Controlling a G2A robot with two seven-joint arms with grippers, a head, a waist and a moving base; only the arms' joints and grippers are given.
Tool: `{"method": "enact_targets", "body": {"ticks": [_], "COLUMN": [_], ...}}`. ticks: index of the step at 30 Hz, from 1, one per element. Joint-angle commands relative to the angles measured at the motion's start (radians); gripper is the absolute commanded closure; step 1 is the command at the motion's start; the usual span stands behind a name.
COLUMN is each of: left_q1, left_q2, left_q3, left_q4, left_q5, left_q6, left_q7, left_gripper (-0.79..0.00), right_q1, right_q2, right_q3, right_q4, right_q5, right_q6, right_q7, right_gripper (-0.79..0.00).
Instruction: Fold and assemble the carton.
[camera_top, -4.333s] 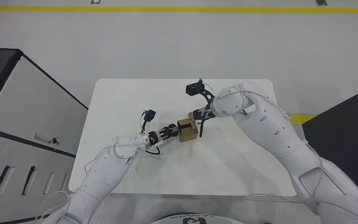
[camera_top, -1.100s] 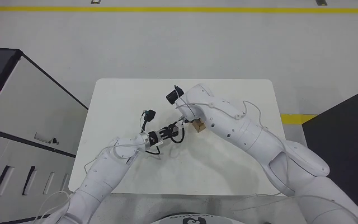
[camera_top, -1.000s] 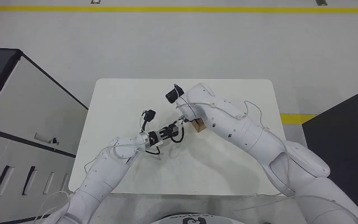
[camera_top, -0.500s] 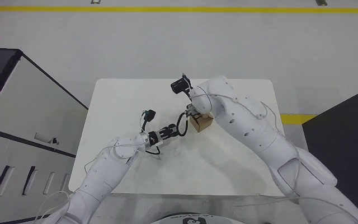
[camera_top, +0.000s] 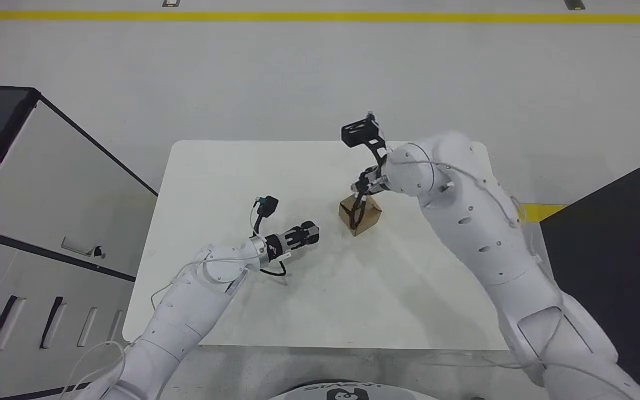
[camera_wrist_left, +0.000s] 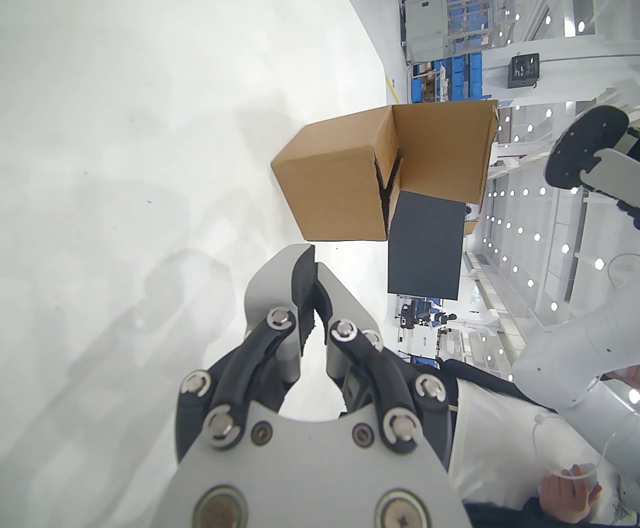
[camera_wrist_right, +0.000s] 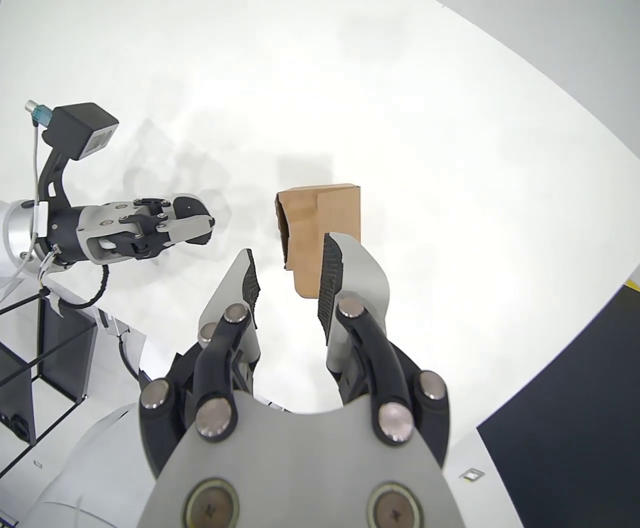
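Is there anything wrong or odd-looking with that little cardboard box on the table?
The carton is only half closed: one flap sticks out open, with a dark gap where the folded panels meet. It sits askew to the table edges. No tear or spill shows.

bright, even overhead light. i see the white table (camera_top: 420, 290) close to washed out, its shadows soft and faint. the carton (camera_wrist_right: 320, 215) throws a pale grey patch just beside it. rows of ceiling lamps (camera_wrist_left: 525, 192) glare as points. both wrist views bow straight lines towards their edges.
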Motion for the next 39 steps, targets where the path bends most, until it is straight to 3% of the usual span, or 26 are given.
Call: {"method": "enact_targets", "body": {"ticks": [1,13,25,32,39], "left_q1": [0.0,0.0,0.0,0.0,0.0], "left_q2": [0.0,0.0,0.0,0.0,0.0], "left_q3": [0.0,0.0,0.0,0.0,0.0], "left_q4": [0.0,0.0,0.0,0.0,0.0], "left_q5": [0.0,0.0,0.0,0.0,0.0], "left_q6": [0.0,0.0,0.0,0.0,0.0], "left_q7": [0.0,0.0,0.0,0.0,0.0], "left_gripper": [0.0,0.0,0.0,0.0,0.0], "right_q1": [-0.008,0.027,0.077,0.102,0.13], "right_q2": [0.002,-0.013,-0.04,-0.057,-0.072], "right_q3": [0.007,-0.051,-0.116,-0.16,-0.209], "right_q4": [-0.009,0.127,0.225,0.273,0.294], "right_q5": [-0.003,-0.058,-0.009,-0.005,-0.045], "right_q6": [-0.004,-0.007,-0.056,-0.069,-0.062], "right_q7": [-0.002,-0.017,0.005,0.012,0.013], "right_gripper": [-0.317,-0.296,-0.203,-0.228,-0.314]}}
